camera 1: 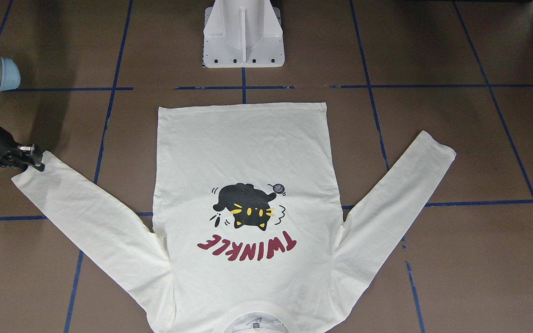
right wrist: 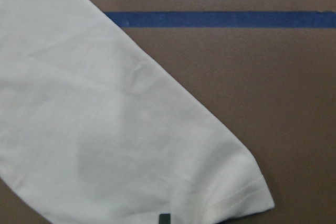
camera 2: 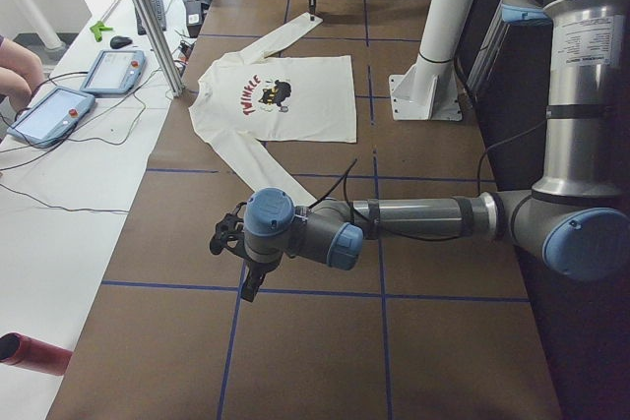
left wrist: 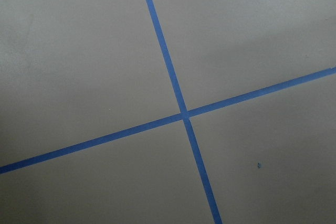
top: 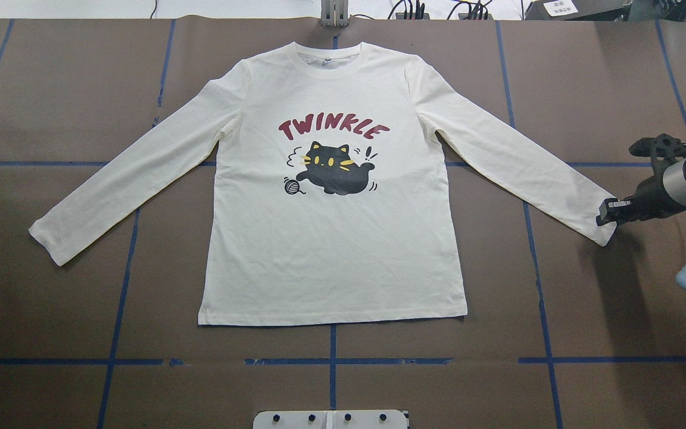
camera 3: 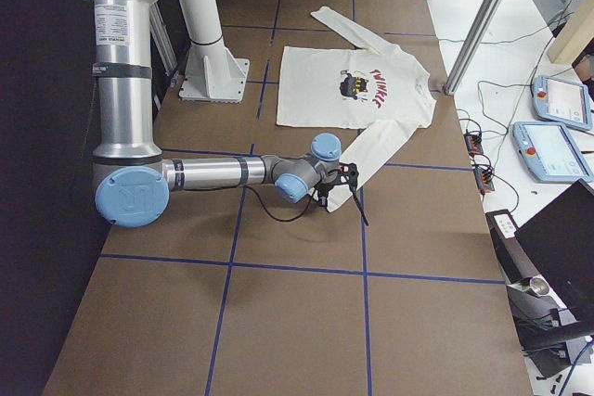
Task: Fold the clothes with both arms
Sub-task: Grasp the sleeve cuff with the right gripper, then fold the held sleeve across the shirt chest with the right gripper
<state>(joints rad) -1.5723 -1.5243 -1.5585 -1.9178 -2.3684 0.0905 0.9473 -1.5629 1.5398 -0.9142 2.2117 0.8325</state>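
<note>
Overhead exterior view: the right gripper (top: 605,214) sits at the very end of the cuff (top: 604,229) of the sleeve (top: 515,155) on the robot's right, low over the tabletop (top: 51,310). It is closing on the cloth. The right wrist view shows only one dark fingertip (right wrist: 164,219) over the cuff's edge. The left gripper (camera 2: 248,287), seen only in the exterior left view, hangs over bare tabletop crossed by blue tape lines (left wrist: 184,114), apart from the other sleeve (top: 134,173). Its state cannot be told.

Likely risks: so near the cuff's edge, the right gripper could slip off or catch only the top layer. With one arm at the cloth, a pull could drag the body askew and wrinkle it.

The cream-white long-sleeved shirt (top: 331,250) lies flat mid-tabletop, print up, sleeves spread diagonally, collar away from the robot. A black cat print (top: 334,176) sits beneath dark-red "TWINKLE" lettering (top: 334,128).
</note>
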